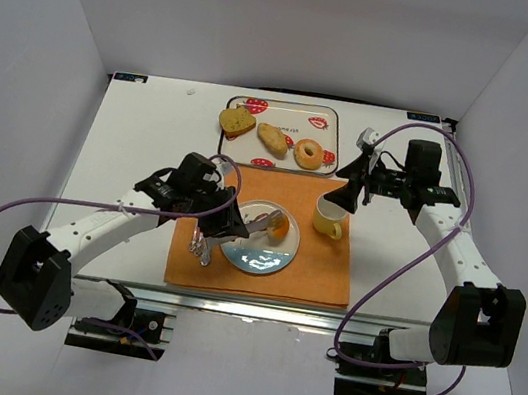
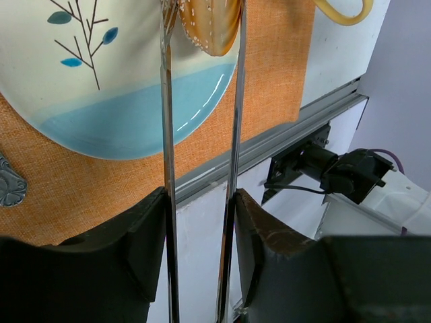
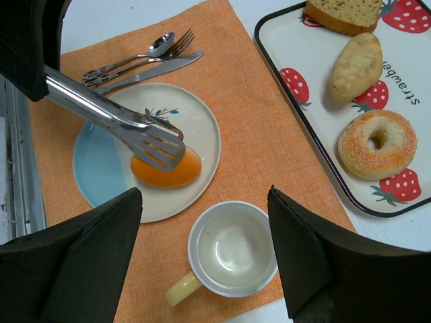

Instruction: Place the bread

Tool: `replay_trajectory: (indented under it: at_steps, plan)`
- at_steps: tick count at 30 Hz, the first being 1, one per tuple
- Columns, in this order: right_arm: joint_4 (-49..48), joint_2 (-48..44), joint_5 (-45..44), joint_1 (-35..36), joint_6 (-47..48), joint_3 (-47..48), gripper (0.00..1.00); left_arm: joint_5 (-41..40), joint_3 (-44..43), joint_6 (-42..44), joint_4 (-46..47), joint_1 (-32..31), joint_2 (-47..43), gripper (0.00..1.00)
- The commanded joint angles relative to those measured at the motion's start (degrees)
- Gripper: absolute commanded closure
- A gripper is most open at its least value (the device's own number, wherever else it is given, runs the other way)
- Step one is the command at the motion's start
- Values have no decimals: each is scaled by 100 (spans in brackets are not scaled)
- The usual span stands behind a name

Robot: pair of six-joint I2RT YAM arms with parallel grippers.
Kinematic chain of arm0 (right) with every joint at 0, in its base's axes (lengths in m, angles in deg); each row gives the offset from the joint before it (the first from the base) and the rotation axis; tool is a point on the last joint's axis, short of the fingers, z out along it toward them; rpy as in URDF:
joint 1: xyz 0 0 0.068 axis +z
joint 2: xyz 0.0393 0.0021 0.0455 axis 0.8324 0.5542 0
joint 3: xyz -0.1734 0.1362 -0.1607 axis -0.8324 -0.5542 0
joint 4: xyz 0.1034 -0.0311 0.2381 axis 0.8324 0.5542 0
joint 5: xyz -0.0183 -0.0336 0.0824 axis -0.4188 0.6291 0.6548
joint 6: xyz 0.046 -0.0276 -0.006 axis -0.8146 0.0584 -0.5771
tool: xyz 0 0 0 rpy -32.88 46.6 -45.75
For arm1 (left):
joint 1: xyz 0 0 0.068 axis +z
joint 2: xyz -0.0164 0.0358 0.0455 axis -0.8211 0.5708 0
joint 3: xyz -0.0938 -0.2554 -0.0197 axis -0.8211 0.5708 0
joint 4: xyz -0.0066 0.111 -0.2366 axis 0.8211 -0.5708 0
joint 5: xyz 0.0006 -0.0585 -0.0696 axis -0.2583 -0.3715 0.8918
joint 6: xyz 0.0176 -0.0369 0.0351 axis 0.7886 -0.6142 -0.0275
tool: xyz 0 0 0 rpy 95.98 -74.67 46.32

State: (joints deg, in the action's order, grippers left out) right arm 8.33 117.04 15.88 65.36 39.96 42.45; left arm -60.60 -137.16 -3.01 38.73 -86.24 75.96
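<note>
An orange-brown bread roll (image 1: 279, 227) (image 3: 166, 169) (image 2: 210, 27) lies on the white and blue plate (image 1: 259, 256) (image 3: 195, 121) (image 2: 101, 128). Metal tongs (image 1: 255, 225) (image 3: 114, 116) (image 2: 167, 134) reach over it, with a slotted blade on top of the roll and the two arms spread apart. My left gripper (image 1: 224, 223) (image 2: 200, 222) is partly open, with the tongs' arms between its pads. My right gripper (image 1: 350, 197) (image 3: 205, 194) hangs open above the yellow-handled cup (image 1: 330, 217) (image 3: 232, 249) and holds nothing.
The plate and cup stand on an orange placemat (image 1: 313, 267) (image 3: 256, 134), with cutlery (image 1: 201, 243) (image 3: 145, 57) left of the plate. At the back, a strawberry-print tray (image 1: 282, 104) (image 3: 316, 74) holds a bread slice, a roll and a doughnut (image 3: 377, 145).
</note>
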Motion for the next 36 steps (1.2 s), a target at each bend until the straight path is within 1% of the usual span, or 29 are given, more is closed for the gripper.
replay_trajectory:
  at_steps: [1,9,16,22,28,33,36]
  plan:
    - [-6,-115,112,-23,50,36,20,1,-238,74,64,-24,-40,48]
    - [-14,-97,147,-23,50,36,20,-104,-510,197,-261,-24,-75,47]
    - [-14,-89,165,-23,76,10,20,-16,-519,223,-288,-24,-102,44]
    - [-6,-106,165,-23,85,-8,20,-33,-528,241,-288,-24,-84,44]
    - [21,-106,174,-23,129,-25,20,-490,-940,302,-498,11,-67,47]
    - [3,-115,200,-23,138,-43,20,-692,-1284,180,-332,222,-5,49]
    - [-6,-115,226,-23,138,-43,20,-719,-1398,-13,-51,318,179,49]
